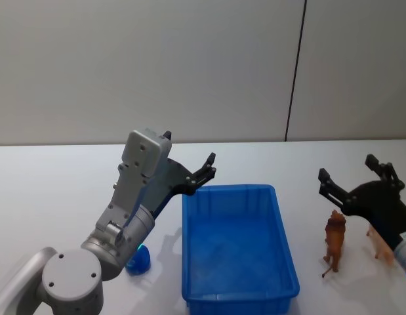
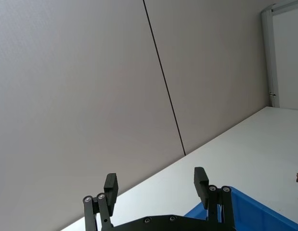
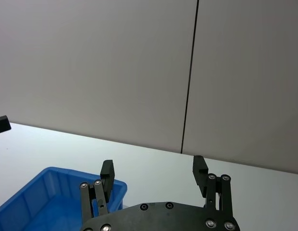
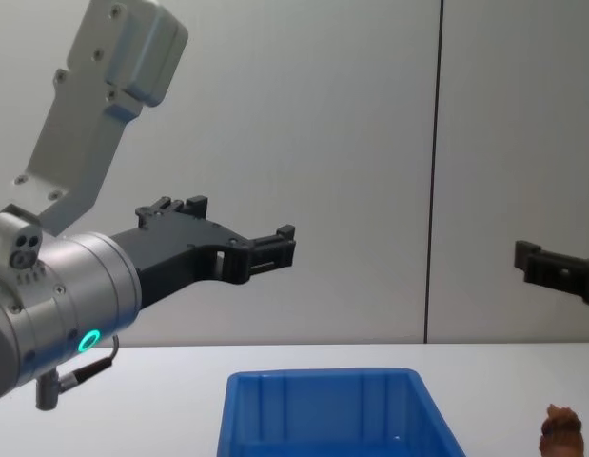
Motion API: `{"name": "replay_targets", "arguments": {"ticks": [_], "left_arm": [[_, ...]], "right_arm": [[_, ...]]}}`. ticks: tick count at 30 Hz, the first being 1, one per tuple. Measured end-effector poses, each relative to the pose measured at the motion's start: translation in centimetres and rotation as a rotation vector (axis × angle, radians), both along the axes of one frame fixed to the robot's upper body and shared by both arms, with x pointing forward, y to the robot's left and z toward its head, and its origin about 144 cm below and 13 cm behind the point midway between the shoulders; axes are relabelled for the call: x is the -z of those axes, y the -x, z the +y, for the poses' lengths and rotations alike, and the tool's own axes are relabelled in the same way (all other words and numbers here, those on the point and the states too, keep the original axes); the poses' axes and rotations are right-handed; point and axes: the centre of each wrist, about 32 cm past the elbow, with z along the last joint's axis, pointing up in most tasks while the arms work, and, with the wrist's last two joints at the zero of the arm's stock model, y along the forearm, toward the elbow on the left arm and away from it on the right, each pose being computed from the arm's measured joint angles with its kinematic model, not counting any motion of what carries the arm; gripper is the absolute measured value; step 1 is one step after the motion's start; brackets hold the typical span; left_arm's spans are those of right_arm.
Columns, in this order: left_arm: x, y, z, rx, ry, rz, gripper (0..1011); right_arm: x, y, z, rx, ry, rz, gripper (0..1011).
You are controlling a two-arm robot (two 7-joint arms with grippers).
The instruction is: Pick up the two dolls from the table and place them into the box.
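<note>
The blue box (image 1: 239, 252) stands on the white table (image 1: 52, 190) in front of me and looks empty. To its right stands a reddish-brown doll (image 1: 334, 241), upright, with a pale peach doll (image 1: 381, 245) just beyond it, partly hidden by my right arm. My right gripper (image 1: 347, 168) hangs open above and behind the two dolls, holding nothing. My left gripper (image 1: 187, 152) is raised over the box's far left corner, open and empty. The chest view shows the box (image 4: 342, 414), the brown doll's top (image 4: 560, 430) and the left gripper (image 4: 280, 246) high above the box.
A grey panelled wall (image 1: 189, 65) rises behind the table. A blue glowing patch (image 1: 138, 259) shows under my left forearm beside the box. Bare tabletop stretches to the left and behind the box.
</note>
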Motion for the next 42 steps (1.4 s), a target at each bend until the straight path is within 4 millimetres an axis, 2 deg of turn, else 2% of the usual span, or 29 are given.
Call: {"name": "replay_targets", "arguments": {"ticks": [5, 15, 21, 29, 42], "left_arm": [[0.0, 0.0, 0.0, 0.000, 0.000, 0.000, 1001], [0.0, 0.0, 0.0, 0.000, 0.000, 0.000, 1001], [0.0, 0.0, 0.0, 0.000, 0.000, 0.000, 1001], [0.0, 0.0, 0.0, 0.000, 0.000, 0.000, 1001], [0.0, 0.0, 0.0, 0.000, 0.000, 0.000, 1001]], "right_arm": [[0.3, 0.9, -0.4, 0.027, 0.001, 0.016, 1001], [1.3, 4.1, -1.9, 0.140, 0.020, 0.094, 1001], [1.6, 4.9, -2.7, 0.220, 0.043, 0.152, 1001], [1.8, 4.2, -3.2, 0.290, 0.084, 0.228, 1001], [3.1, 0.5, -3.0, 0.360, 0.140, 0.352, 1001]]}}
